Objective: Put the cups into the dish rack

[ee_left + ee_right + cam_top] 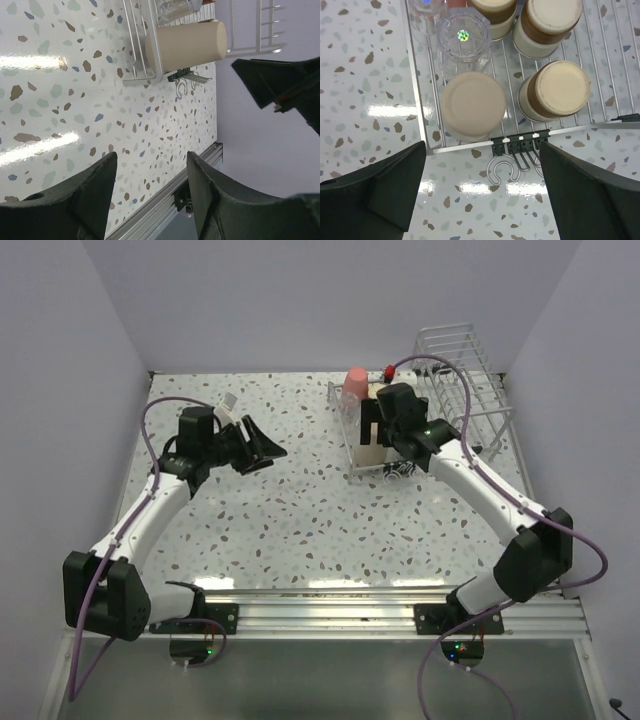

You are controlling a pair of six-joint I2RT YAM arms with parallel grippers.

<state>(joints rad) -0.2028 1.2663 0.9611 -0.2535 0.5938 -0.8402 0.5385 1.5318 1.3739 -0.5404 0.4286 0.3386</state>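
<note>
Now my right fingers (380, 190) stand spread wide, one to each side of the near left corner of the dish rack (612, 55), and nothing is between them. Directly under that gap the beige cup (473, 105) sits mouth-down on the flat grid of the dish rack, just inside its front rail. Three brownish cups (560, 92) stand to its right and behind, and a clear cup (465, 40) touches its far side. A coral cup (355, 385) shows at the far end of the dish rack. Small wire hooks (512, 165) hang off the front rail.

My left fingers (90, 195) are apart too and hold nothing. They hover above the speckled tabletop (365, 90), well to the left of the dish rack and pointing toward it.

I judge this to be the release of the beige cup, so loading looks close to done. I cannot spot a cup outside the dish rack. Next I would lift the right fingers straight up, clear of the beige cup's rim, so that I do not tip it against its neighbours.
</note>
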